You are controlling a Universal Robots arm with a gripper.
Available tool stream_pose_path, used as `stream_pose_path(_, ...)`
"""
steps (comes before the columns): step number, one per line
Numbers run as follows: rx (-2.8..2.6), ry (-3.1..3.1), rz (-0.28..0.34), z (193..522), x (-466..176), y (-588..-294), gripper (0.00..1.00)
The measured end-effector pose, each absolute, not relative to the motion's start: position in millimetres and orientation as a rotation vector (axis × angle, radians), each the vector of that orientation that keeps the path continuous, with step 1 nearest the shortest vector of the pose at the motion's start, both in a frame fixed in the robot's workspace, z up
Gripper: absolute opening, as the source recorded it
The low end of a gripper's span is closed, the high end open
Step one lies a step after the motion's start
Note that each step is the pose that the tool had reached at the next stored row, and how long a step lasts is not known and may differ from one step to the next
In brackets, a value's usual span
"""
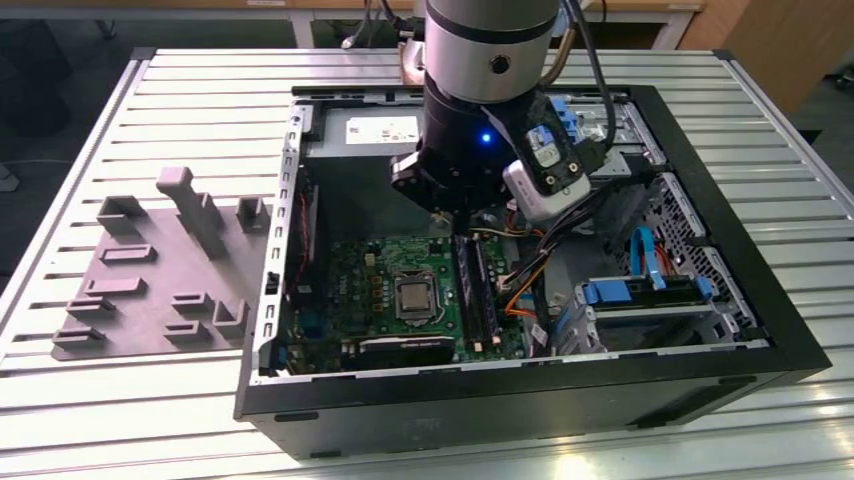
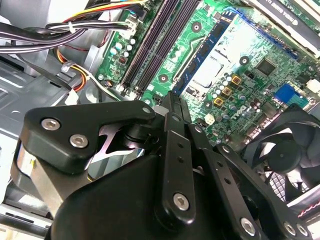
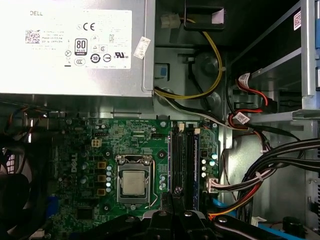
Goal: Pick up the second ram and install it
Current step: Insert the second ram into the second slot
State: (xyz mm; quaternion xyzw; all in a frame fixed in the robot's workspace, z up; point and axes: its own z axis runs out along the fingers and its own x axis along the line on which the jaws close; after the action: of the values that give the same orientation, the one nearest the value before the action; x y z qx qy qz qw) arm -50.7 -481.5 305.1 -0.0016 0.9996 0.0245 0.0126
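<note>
Pincer closed, over mobo RAM slots.

Matt black fingers, glossy green motherboard

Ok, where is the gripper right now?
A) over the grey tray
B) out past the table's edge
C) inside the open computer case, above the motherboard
C: in the exterior view the gripper hangs inside the computer case over the motherboard, away from the grey tray.
</note>
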Motion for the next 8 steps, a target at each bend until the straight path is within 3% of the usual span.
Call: stream_pose_path(8,-0.005,3.115,0.076,301.4,-50.8,-481.6,0.11)
